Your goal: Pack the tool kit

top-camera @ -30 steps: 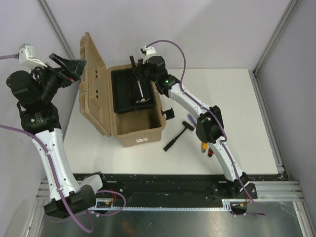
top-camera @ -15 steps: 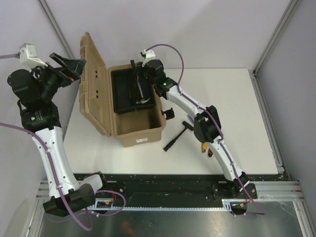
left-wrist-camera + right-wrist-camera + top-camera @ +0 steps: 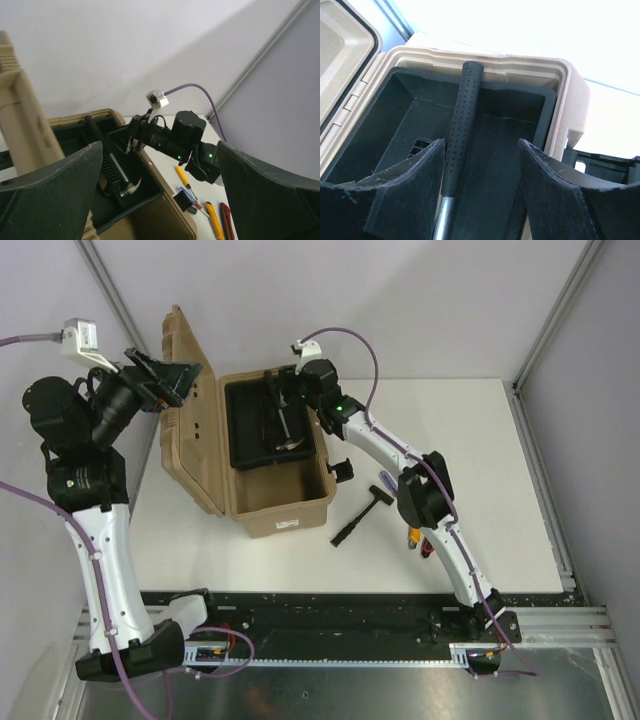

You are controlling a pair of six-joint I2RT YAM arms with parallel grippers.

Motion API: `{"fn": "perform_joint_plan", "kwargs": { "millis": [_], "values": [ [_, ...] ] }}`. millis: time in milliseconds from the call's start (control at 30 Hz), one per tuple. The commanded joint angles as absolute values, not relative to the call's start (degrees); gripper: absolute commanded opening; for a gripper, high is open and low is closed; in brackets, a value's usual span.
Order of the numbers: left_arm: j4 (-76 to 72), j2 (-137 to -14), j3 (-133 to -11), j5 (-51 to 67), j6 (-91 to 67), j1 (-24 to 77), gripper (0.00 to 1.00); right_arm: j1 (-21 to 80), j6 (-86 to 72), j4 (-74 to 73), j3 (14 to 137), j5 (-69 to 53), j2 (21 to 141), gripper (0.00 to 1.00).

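Observation:
The tan toolbox [image 3: 283,508] stands open with its lid [image 3: 188,415] up on the left. Its black inner tray [image 3: 245,430] holds a hammer [image 3: 287,443]. My right gripper [image 3: 283,400] hovers open over the tray's far end. In the right wrist view the hammer's dotted black grip [image 3: 462,115] lies in the tray [image 3: 505,150], by the left finger, and the gripper [image 3: 481,192] holds nothing. My left gripper [image 3: 168,380] is open and empty, raised beside the lid's top edge. The left wrist view shows the hammer head [image 3: 128,188], a yellow screwdriver [image 3: 182,176], the yellow knife [image 3: 215,220] and the red-black tool [image 3: 226,221].
A black mallet-like tool [image 3: 362,512] lies on the white table [image 3: 480,470] right of the box. More tools [image 3: 420,542] lie half hidden under my right arm. The box's black latch [image 3: 343,470] sticks out on its right side. Grey walls close in left and right.
My left gripper has swung up and right, closer to the lid's top edge. My right gripper has shifted slightly back and right over the tray. The hammer stays in the tray.

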State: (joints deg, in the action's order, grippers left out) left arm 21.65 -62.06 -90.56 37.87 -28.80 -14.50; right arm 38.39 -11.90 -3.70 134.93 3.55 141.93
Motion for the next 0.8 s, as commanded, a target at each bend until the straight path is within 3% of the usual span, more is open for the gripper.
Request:
{"fn": "perform_joint_plan", "kwargs": {
  "millis": [0, 267, 767],
  "values": [
    [20.73, -60.19, -92.80, 39.97, -25.79, -12.31, 0.99, 37.81, -10.76, -7.25, 135.99, 0.06, 135.75, 0.62],
    [20.72, -60.08, -90.90, 39.44, -26.04, -11.05, 0.99, 38.24, -11.73, -13.46, 138.93, -4.43, 139.75, 0.51],
    [20.68, -60.29, -89.30, 37.46, -26.55, -10.45, 1.00, 38.34, -20.29, -6.22, 142.53, -6.81, 147.06, 0.61]
  ]
}}
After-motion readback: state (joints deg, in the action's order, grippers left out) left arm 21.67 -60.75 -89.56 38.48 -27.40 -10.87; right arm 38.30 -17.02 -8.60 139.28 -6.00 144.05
